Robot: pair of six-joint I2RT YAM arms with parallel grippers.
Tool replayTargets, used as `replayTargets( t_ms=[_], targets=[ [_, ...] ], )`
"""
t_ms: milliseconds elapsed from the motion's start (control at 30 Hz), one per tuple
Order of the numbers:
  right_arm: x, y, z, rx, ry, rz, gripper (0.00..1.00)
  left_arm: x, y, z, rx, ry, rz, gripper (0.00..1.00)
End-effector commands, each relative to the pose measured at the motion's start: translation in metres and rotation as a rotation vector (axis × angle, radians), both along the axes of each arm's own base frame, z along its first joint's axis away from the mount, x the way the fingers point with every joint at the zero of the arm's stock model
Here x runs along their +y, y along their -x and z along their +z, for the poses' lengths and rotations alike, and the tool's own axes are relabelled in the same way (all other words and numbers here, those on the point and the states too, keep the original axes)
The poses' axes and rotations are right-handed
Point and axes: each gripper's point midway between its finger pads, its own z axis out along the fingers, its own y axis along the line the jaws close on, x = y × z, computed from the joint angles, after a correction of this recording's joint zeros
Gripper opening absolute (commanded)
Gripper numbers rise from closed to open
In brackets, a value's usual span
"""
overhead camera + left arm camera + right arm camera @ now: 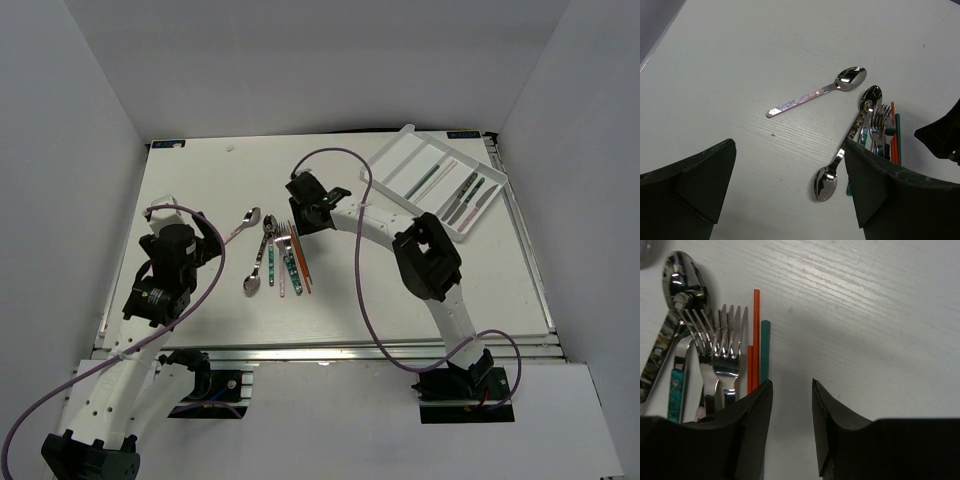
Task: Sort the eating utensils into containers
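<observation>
Likely light, stiff, slick utensils [280, 258] heaped on table [200, 180], well apart from tray [400, 150]; best pinched across handle mid-length; right gripper [790, 385] narrowly parted, empty, just beside teal chopstick [765, 347]; left gripper [789, 145] spread wide, empty, near lone spoon [815, 93].

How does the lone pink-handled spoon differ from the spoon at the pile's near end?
The pink-handled spoon lies alone, bowl toward the far side. The pile spoon points its bowl toward the near side, its handle running into the other utensils. Both are shiny metal and outside the tray.
</observation>
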Motion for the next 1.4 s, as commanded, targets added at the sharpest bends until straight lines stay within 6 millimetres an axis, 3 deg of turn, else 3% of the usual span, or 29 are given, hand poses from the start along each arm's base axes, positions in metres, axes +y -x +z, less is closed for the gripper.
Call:
replayTargets(
  t_ms=[0,333,933,1367],
  targets=[
    [0.012,-0.006,0.01,-0.018,-0.007,0.031,0.42,0.0,0.001,0.001,-0.007,-0.001,0.0,0.98],
    [0.029,-0.011,-0.008,0.007,-0.002,0.063,0.39,-0.001,0.002,0.003,-0.018,0.004,-0.007,0.98],
    [0.032,-0.016,-0.032,0.029,0.041,0.071,0.35,-0.002,0.002,0.005,-0.024,0.008,-0.015,0.98],
    [0.007,-0.001,-0.055,0.114,0.157,0.046,0.23,-0.003,0.002,0.005,-0.027,0.012,-0.022,0.98]
  ],
)
